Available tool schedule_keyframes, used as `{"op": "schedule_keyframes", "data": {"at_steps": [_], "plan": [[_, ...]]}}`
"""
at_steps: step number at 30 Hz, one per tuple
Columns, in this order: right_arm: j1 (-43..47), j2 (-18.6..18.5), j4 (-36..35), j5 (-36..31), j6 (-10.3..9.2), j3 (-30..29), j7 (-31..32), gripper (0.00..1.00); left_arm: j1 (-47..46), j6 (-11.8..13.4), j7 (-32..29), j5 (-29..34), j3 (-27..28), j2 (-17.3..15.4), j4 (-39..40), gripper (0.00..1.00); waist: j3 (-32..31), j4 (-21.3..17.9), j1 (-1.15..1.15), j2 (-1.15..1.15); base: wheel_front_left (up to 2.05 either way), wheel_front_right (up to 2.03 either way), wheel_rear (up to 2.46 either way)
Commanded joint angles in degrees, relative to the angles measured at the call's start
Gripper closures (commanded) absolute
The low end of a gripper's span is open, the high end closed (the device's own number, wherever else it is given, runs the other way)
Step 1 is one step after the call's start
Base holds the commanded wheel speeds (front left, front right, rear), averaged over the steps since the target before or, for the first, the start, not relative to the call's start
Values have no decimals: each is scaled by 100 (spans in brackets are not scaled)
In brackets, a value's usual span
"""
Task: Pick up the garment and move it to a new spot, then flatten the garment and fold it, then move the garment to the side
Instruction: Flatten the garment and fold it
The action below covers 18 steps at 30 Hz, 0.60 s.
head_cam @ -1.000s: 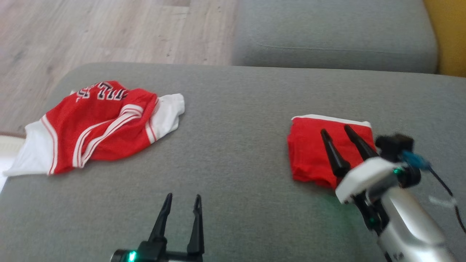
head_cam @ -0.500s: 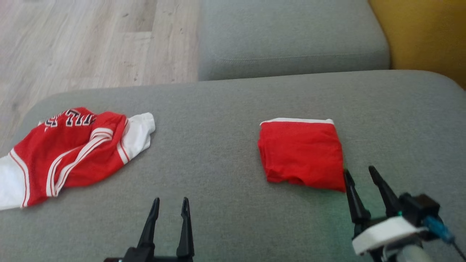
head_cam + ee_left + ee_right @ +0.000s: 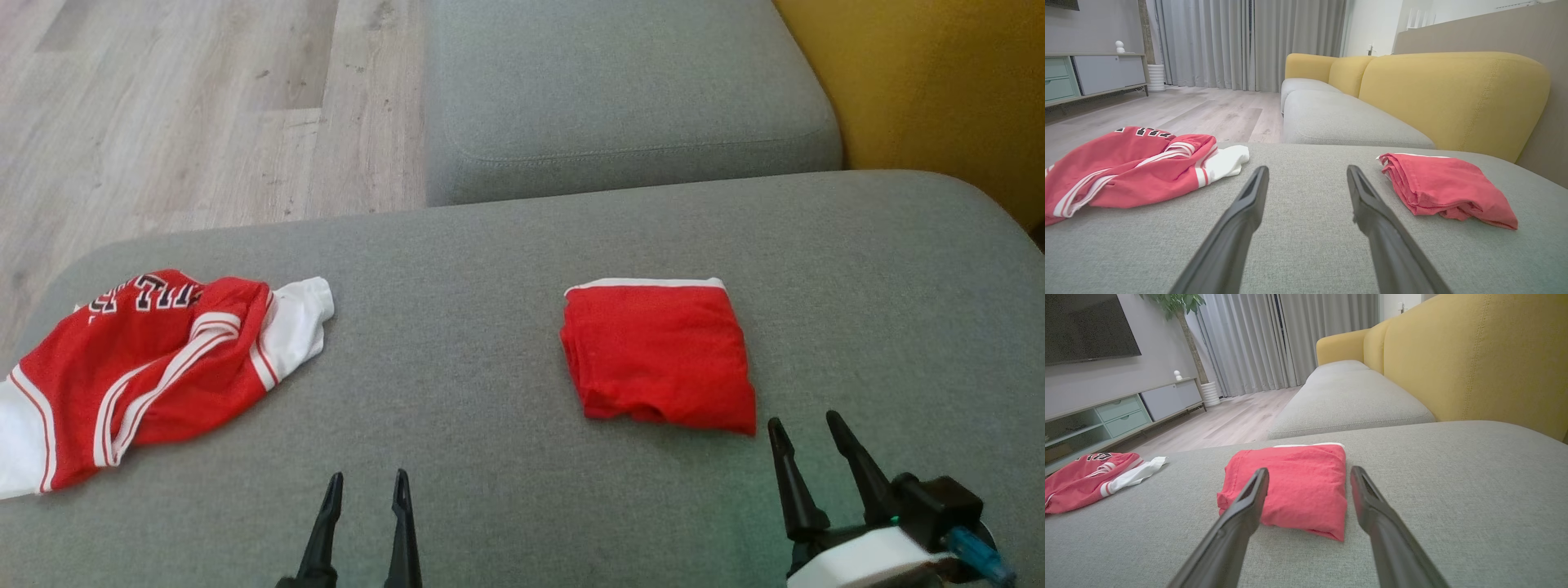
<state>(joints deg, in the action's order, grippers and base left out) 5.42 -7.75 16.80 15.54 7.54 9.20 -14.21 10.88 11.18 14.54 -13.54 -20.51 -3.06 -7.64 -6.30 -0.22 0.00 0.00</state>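
From the head: a folded red garment [image 3: 657, 359] flat on the big grey cushion [image 3: 490, 269], right of the middle, with a thin white edge along its far side. Well apart on the left, a rumpled red and white jersey [image 3: 147, 367], its near corner cut off by the picture edge. Black letters on it, too bent to read. Left gripper [image 3: 367, 474] at the bottom, two dark fingers apart with nothing between them, base cut off. Right gripper [image 3: 803, 418] at the lower right, fingers apart too, tips just beside the garment's near corner, maybe not touching, hard to be sure from up here.

From the left wrist: both fingers spread wide over bare grey cloth. Garment off to the right, its stacked folds facing this way. Jersey on the left, partly out of the picture. Yellow sofa back [image 3: 1453, 94] behind.

From the right wrist: fingers wide apart, holding nothing. Garment straight ahead, its near edge partly hidden behind the finger on that view's left. Jersey small and far off at the left edge.
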Motion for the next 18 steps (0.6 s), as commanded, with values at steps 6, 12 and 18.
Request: {"op": "schedule_keyframes", "data": {"at_steps": [6,12,18], "plan": [[-93,-45,-209,-81,-5,63,-78,0,-138,24,46,46,208,18,94,0,-49,2,0,0,0,0,0],[-70,-50,-210,-94,-5,45,-78,0,-99,4,46,69,217,18,72,0,-62,11,0,0,0,0,0],[-46,-51,-210,-107,-5,45,-78,0,-53,-8,46,89,273,18,93,0,-90,14,0,0,0,0,0]]}}
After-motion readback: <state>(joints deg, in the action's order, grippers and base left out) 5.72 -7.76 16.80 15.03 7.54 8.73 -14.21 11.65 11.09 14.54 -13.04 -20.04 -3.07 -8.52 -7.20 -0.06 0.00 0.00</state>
